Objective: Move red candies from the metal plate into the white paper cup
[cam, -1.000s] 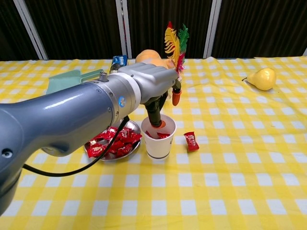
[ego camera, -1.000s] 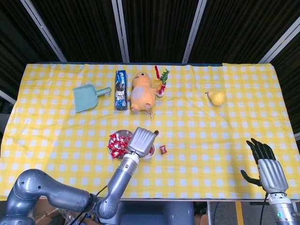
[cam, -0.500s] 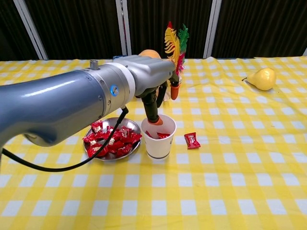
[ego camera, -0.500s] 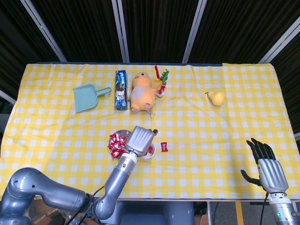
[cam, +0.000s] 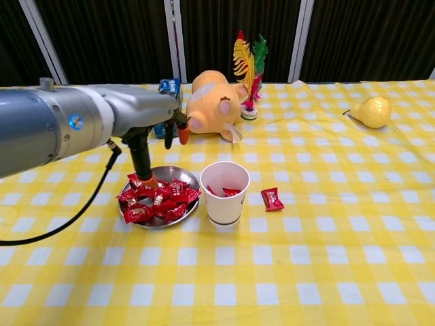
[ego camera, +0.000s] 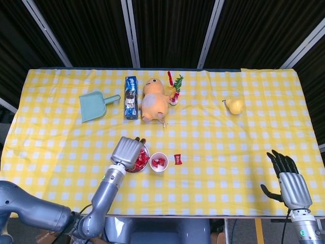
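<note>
Red candies (cam: 158,202) fill the metal plate (cam: 178,174) at centre-left, beside the white paper cup (cam: 224,192). The left hand (cam: 151,129) hovers over them, grasp unclear; the right hand (ego camera: 288,181) rests released lower right.

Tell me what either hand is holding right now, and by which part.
Nothing held. The left hand is over the metal plate, a fingertip reaching down to the red candies, none pinched. The right hand is open, away from everything.
</note>
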### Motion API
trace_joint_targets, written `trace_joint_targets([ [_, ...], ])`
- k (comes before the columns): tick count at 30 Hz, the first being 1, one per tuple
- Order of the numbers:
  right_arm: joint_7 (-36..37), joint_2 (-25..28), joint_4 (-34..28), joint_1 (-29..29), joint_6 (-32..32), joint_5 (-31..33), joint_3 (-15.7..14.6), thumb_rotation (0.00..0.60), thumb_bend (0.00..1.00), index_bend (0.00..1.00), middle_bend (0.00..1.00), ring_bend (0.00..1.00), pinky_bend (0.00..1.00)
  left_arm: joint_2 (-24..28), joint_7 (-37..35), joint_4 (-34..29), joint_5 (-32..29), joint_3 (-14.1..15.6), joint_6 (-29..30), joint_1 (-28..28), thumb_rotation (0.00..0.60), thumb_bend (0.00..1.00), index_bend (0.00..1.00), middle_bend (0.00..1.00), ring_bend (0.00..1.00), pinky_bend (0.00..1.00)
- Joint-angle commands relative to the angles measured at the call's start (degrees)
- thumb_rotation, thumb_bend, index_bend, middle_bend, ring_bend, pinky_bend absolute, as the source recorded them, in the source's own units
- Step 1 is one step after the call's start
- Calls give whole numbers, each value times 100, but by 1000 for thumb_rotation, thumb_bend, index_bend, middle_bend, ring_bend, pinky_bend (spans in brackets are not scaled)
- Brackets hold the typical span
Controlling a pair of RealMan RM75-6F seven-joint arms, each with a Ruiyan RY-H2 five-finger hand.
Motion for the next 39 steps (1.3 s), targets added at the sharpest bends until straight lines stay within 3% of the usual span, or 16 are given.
trace_joint_targets([
  [1,-8,-3,-3,0,1,-5,-3,600,341,0,0,0,0,58,-116,96,-73,149,-139,87,600,149,260,300,838,958],
  [9,17,2,-5,3,-7,7,5,600,341,0,0,0,0,-290,-305,761,-60,382,-485,93,600,149,260,300,839,958],
  [22,87,28,-7,15,-41,18,7,600,341,0,0,0,0,-956,-385,1722,-84,340,-820,-64,600,183,288,309,839,958],
  [25,88,32,-11,14,-39,10,3,600,341,0,0,0,0,-1063,-379,1877,-103,363,-872,-74,600,265,354,353,839,958],
  [29,102,33,-12,15,-48,25,6,600,342,0,0,0,0,-1141,-375,2002,-50,420,-862,-58,600,392,444,499,848,960],
  [34,103,37,-25,19,-58,25,4,600,341,0,0,0,0,-1127,-447,2052,99,464,-767,29,600,440,520,625,860,966],
  [39,86,32,-31,11,-48,28,0,600,341,0,0,0,0,-1011,-502,1964,229,489,-694,116,600,443,539,646,866,968],
])
